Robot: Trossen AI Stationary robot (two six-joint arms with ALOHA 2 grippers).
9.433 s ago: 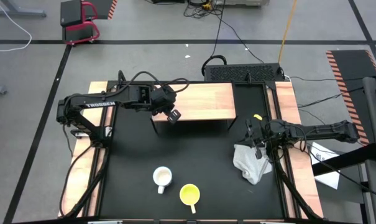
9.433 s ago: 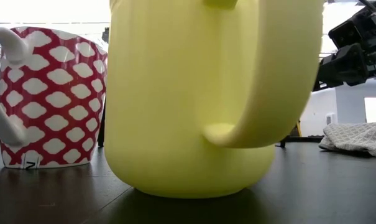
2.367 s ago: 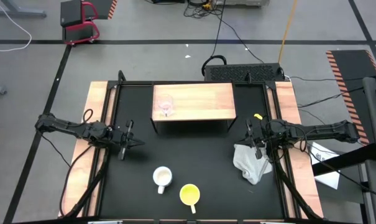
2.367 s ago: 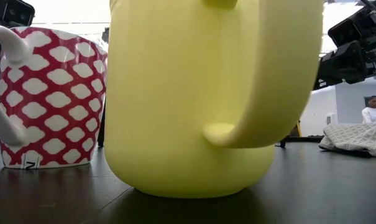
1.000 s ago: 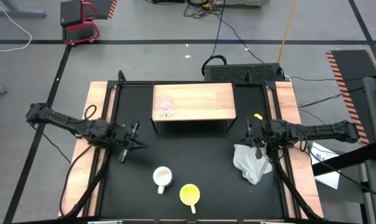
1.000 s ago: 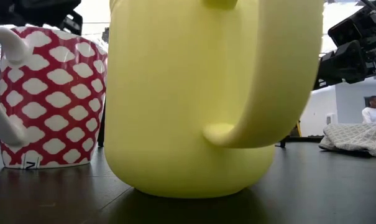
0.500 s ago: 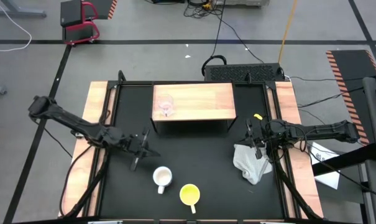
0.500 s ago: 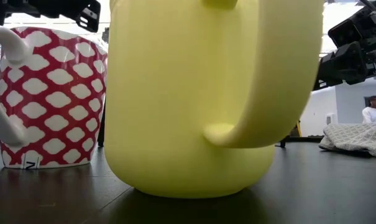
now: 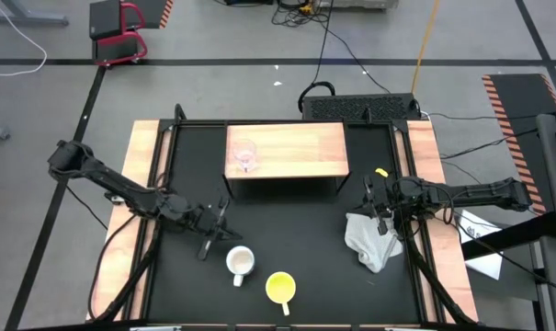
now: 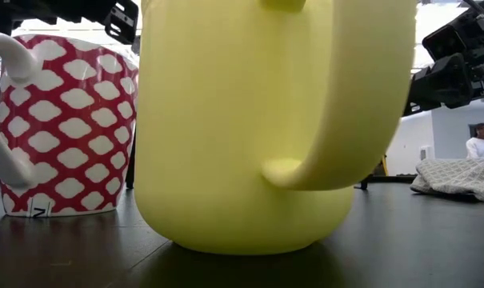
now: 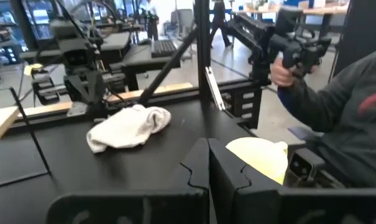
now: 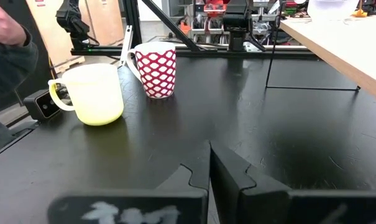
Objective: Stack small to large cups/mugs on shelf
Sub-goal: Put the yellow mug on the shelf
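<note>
A: Item one, the shelf [image 9: 287, 152]. What do you log?
B: You have pale wood, flat top, matt, with grain lines visible.

A: The small cup [image 9: 244, 155] on it?
B: Clear glass, see-through; enter it as glossy.

A: The yellow mug [image 12: 92, 93]?
B: Smooth, matt to satin, no pattern. You cannot tell plastic from ceramic.

A: The patterned mug [image 12: 157, 70]?
B: Glazed, shiny, white with a red lattice print and a white handle.

A: The cloth [image 11: 129, 126]?
B: Soft white fabric, crumpled, textured weave.

A: The desk [image 9: 305, 248]?
B: Black, matt with a faint sheen; bare wooden boards [image 9: 138, 221] along its sides.
</note>
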